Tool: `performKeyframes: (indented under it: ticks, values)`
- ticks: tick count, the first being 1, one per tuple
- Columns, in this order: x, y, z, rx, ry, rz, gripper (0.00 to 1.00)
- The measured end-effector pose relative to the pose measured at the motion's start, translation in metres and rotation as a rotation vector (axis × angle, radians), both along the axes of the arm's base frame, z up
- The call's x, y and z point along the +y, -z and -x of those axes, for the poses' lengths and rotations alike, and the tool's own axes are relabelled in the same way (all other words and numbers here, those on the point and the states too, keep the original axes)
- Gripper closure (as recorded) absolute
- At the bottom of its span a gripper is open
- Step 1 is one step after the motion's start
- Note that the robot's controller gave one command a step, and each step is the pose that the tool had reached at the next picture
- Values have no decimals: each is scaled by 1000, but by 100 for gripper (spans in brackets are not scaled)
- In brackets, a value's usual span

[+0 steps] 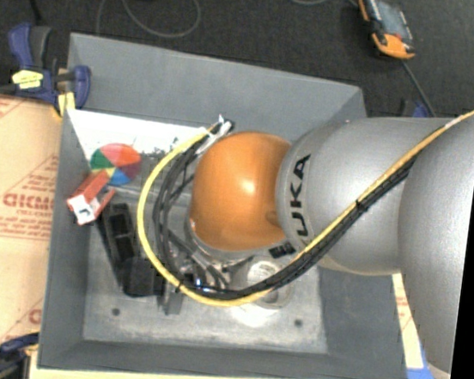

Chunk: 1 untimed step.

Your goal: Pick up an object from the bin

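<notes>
My gripper (172,299) is low in the bin, near the front wall and left of centre, mostly hidden under the arm's orange cover. Just to its left, touching or nearly touching it, lies a long black boxy thing (122,249), running from mid-left toward the front. A clear round thing with a pale rim (261,305) lies on the bin floor to the gripper's right, partly under the arm. I see nothing held.
At the bin's left lie a red block with a white end (90,196) and a disc in red, green, blue and yellow (115,160). Behind them a white sheet (144,135) rests against the back. The arm covers the bin's middle and right.
</notes>
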State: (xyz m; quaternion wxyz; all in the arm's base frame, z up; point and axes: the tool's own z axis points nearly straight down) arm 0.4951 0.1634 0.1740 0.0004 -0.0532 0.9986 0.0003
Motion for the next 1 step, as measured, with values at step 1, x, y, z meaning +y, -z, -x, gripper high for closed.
performKeyframes:
  ticks: [1]
  values:
    - [-9,-45,8,12,-8,5,100]
